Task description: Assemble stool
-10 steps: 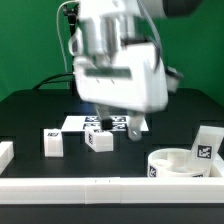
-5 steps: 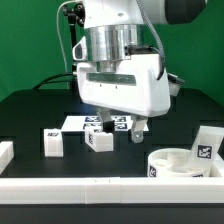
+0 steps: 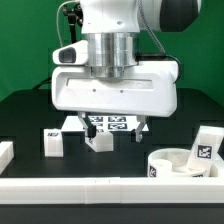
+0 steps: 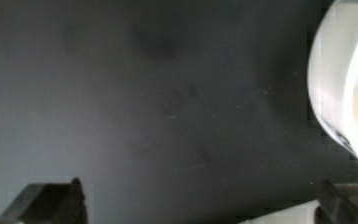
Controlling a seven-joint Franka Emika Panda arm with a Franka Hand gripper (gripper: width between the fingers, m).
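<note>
The end effector (image 3: 113,126) has turned about its upright axis. Its white housing, tilted and blurred a second ago, now faces the exterior view squarely and level, and it spans more of the picture. One fingertip (image 3: 88,124) still hangs just above the middle leg (image 3: 99,142), and the marker board (image 3: 112,122) shows between the parted fingers.

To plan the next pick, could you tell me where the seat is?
At the exterior view's lower right, the seat lies by the front rail, a leg standing in it.
</note>
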